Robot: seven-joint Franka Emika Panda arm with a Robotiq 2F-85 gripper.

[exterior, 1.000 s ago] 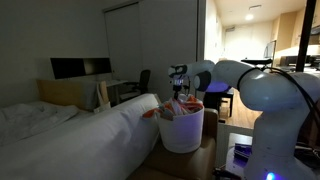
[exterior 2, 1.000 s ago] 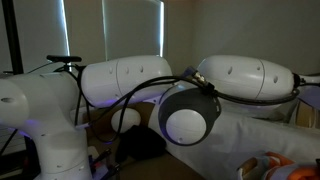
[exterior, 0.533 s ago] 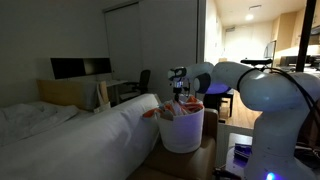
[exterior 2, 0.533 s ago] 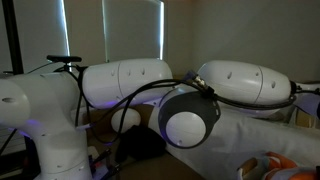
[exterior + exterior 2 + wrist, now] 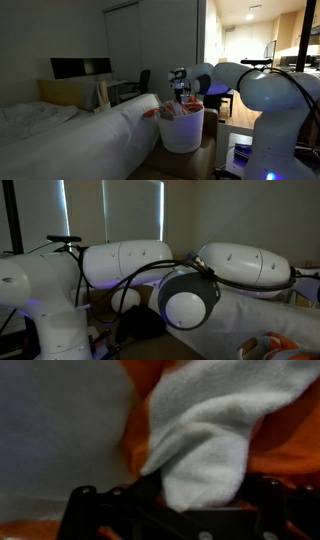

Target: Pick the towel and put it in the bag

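Observation:
The white bucket-shaped bag (image 5: 182,135) stands beside the bed. The orange and white towel (image 5: 172,109) bulges out of its mouth, and a bit of the towel (image 5: 266,346) shows at a lower corner. My gripper (image 5: 181,96) hangs just above the bag's mouth. In the wrist view a white fold of the towel (image 5: 210,435) with orange cloth around it lies between my spread dark fingers (image 5: 150,490). My gripper (image 5: 205,500) is open and does not pinch the cloth.
A bed with white bedding (image 5: 70,140) runs along the bag's side. A desk with monitors (image 5: 82,68) and a chair (image 5: 140,82) stand behind. The robot's white arm links (image 5: 190,275) fill one exterior view. A pale bag wall (image 5: 60,420) shows beside the towel.
The exterior views stay almost the same. The gripper stays over the bag's mouth and the arm links have shifted only slightly.

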